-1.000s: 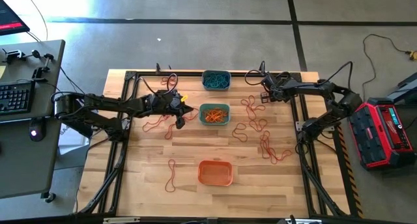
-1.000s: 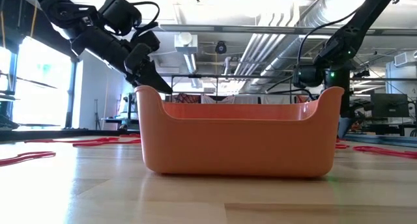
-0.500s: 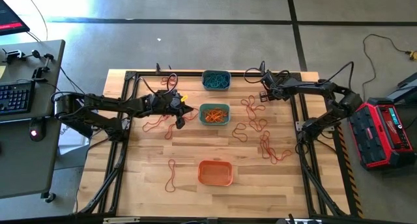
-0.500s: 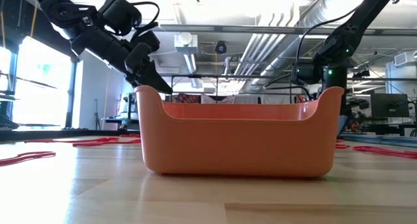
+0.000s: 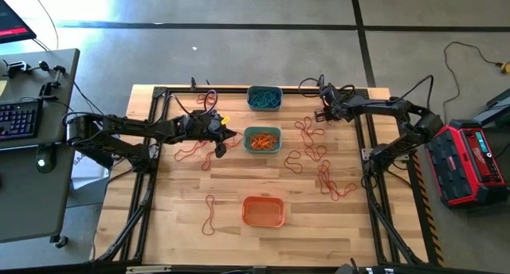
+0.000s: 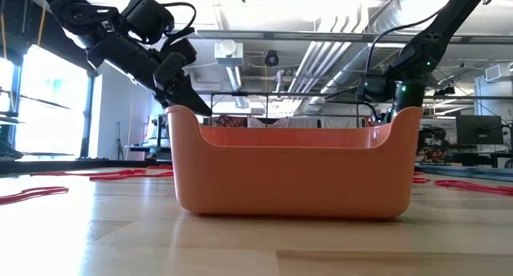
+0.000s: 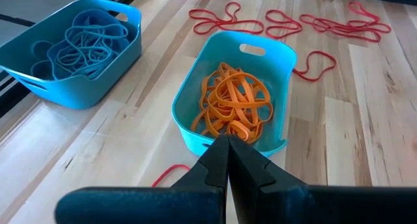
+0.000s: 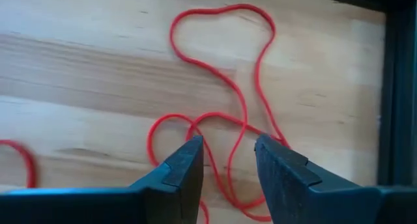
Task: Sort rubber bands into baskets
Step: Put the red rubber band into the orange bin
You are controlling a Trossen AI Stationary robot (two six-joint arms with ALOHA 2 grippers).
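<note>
- three baskets sit down the middle of the wooden worktop (image 5: pixel 183 226): a grey-blue basket (image 5: pixel 264 98) at the far edge, a teal-green basket (image 5: pixel 262 139) just nearer, and an orange basket (image 5: pixel 263 211) well apart toward the near edge.
- blue-teal rubber bands (image 7: pixel 88 45) lie heaped in the grey-blue basket, and orange rubber bands (image 7: pixel 233 110) fill the teal-green one.
- many red rubber bands (image 5: pixel 319 158) lie loose on the worktop to the right of the baskets, a few more (image 5: pixel 194 150) lie under the left arm, and one (image 5: pixel 210 216) lies left of the orange basket.
- the left claw (image 5: pixel 232 135) is closed with its fingers pressed together, empty as far as its wrist view shows, just beside the left end of the teal-green basket.
- the right claw (image 5: pixel 321 112) is over the far right part of the worktop, its fingers (image 8: pixel 186 168) parted, with strands of a red rubber band (image 8: pixel 225 113) lying on the wood between and just ahead of them; nothing is gripped.
- from table height, the orange basket fills the front and both arms show behind it.
</note>
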